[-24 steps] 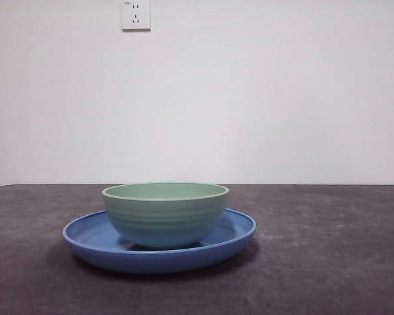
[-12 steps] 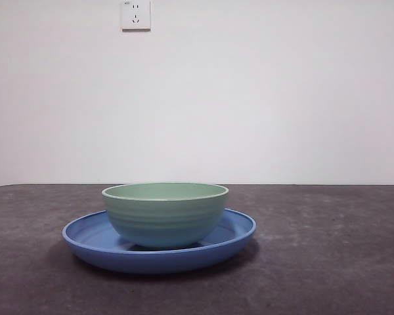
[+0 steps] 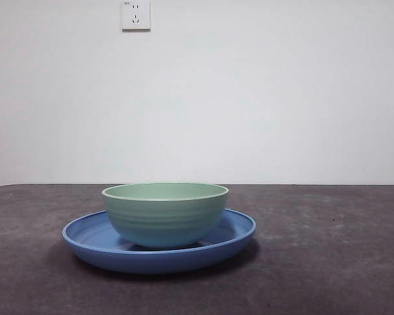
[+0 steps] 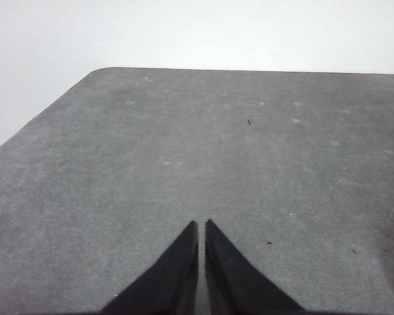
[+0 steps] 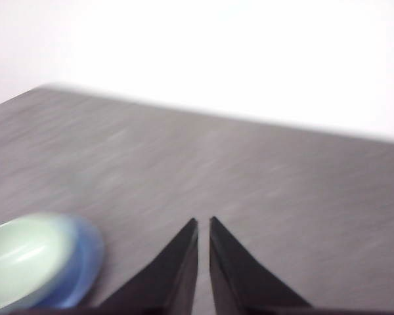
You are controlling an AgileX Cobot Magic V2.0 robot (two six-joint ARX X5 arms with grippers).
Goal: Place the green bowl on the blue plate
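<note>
Upright, green bowl (image 3: pixel 165 213) sits on blue plate (image 3: pixel 231 231) — wall socket (image 3: pixel 136 14) behind.

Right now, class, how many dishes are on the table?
2. The green bowl sits upright inside the blue plate, near the table's middle in the front view. Nothing appears hidden behind them.

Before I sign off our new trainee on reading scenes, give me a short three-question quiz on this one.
1. True or false: the bowl sits on the plate.
2. What hangs on the wall? A) outlet B) clock C) switch
3. Which wrist view shows the bowl?
Key: 1 true. 2 A, the outlet. 3 the right one; the right gripper and left gripper are both shut, holding nothing.
</note>
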